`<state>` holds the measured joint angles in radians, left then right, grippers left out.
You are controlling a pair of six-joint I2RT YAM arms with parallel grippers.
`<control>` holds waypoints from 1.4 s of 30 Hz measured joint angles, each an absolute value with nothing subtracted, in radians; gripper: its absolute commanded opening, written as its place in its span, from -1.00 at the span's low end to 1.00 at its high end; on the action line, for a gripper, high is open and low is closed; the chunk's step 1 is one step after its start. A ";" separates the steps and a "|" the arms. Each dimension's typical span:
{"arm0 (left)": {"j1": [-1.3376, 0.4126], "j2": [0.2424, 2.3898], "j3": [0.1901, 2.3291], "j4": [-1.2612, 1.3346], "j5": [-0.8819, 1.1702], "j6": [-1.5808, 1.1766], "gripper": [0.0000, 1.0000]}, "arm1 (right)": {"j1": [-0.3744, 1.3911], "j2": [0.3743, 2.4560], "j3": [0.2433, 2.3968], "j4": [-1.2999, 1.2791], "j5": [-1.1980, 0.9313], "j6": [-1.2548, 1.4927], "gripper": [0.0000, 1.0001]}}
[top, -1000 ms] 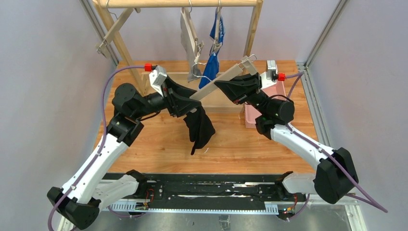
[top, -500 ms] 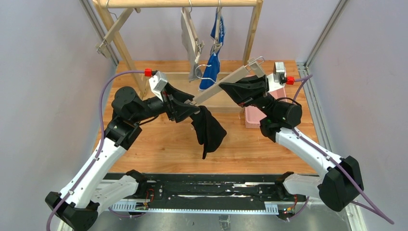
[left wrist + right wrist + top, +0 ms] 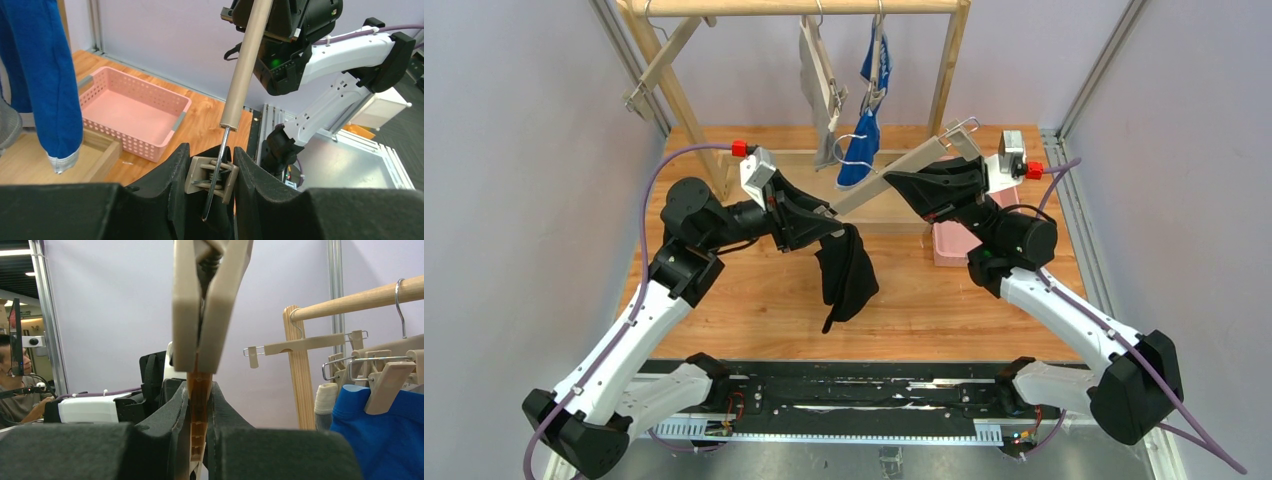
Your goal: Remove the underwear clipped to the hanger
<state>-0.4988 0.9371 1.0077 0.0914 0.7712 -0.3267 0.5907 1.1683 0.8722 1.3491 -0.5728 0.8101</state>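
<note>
A beige clip hanger [image 3: 894, 172] is held slantwise between both arms. My left gripper [image 3: 824, 222] is shut on its lower clip [image 3: 212, 172], squeezing it. The black underwear [image 3: 846, 275] hangs from that clip, below the fingers. My right gripper [image 3: 906, 184] is shut on the hanger's bar near its upper end. In the right wrist view the bar [image 3: 200, 405] sits between the pads under the other clip [image 3: 210, 300]. The grey underwear [image 3: 812, 70] and the blue underwear [image 3: 861, 145] hang clipped on the rack [image 3: 794, 7].
A pink basket [image 3: 951, 243] stands at the right, behind my right arm. A wooden tray [image 3: 879, 208] lies under the rack. An empty hanger [image 3: 659, 65] hangs at the rack's left. The blue underwear [image 3: 45, 75] hangs close to my left wrist.
The hanger and my right gripper have shifted right and a little up. The black underwear swung right, then back left. My left gripper has closed on the clip.
</note>
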 measured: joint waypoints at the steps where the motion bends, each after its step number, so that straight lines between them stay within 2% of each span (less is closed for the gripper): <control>1: -0.499 0.941 1.008 0.096 0.781 -0.331 -0.80 | 0.591 1.168 0.872 1.349 -0.572 0.810 -0.99; 2: -0.499 0.945 1.008 0.099 0.789 -0.337 -0.68 | 0.591 1.167 0.872 1.349 -0.572 0.810 -0.99; 4: -0.499 0.949 1.008 0.105 0.802 -0.344 -0.80 | 0.591 1.166 0.872 1.349 -0.572 0.810 -0.99; 5: -0.499 0.950 1.008 0.106 0.807 -0.347 -0.79 | 0.591 1.165 0.872 1.349 -0.572 0.810 -0.99; 6: -0.499 0.950 1.008 0.107 0.810 -0.348 -0.66 | 0.591 1.164 0.872 1.349 -0.572 0.810 -0.99; 8: -0.499 0.949 1.008 0.110 0.814 -0.348 -0.26 | 0.591 1.162 0.872 1.349 -0.572 0.810 -0.99; 12: -0.499 0.941 1.008 0.121 0.822 -0.351 0.10 | 0.591 1.161 0.872 1.348 -0.575 0.811 -0.99; 13: -0.499 0.937 1.007 0.132 0.825 -0.354 0.13 | 0.591 1.161 0.871 1.346 -0.577 0.811 -0.99; 21: -0.499 0.896 0.984 0.190 0.836 -0.368 0.10 | 0.591 1.161 0.870 1.339 -0.577 0.824 -0.99; 26: -0.499 0.896 0.972 0.210 0.839 -0.369 -0.02 | 0.591 1.161 0.870 1.347 -0.577 0.842 -0.99; 32: -0.499 0.896 0.968 0.213 0.841 -0.371 0.10 | 0.591 1.161 0.870 1.365 -0.578 0.862 -0.99; 34: -0.499 0.896 0.968 0.213 0.841 -0.371 0.05 | 0.591 1.161 0.870 1.368 -0.579 0.867 -0.99; 36: -0.499 0.896 0.968 0.213 0.840 -0.371 -0.10 | 0.591 1.161 0.870 1.372 -0.580 0.870 -0.99; 37: -0.499 0.896 0.968 0.215 0.839 -0.372 -0.22 | 0.591 1.161 0.870 1.373 -0.580 0.872 -0.99; 38: -0.499 0.896 0.968 0.217 0.839 -0.375 -0.43 | 0.591 1.161 0.870 1.375 -0.581 0.874 -0.99; 40: -0.499 0.896 0.968 0.224 0.840 -0.387 -0.92 | 0.591 1.161 0.870 1.378 -0.583 0.879 -0.99; 42: -0.500 0.896 0.967 0.241 0.848 -0.381 -0.99 | 0.591 1.161 0.870 1.382 -0.581 0.886 -0.99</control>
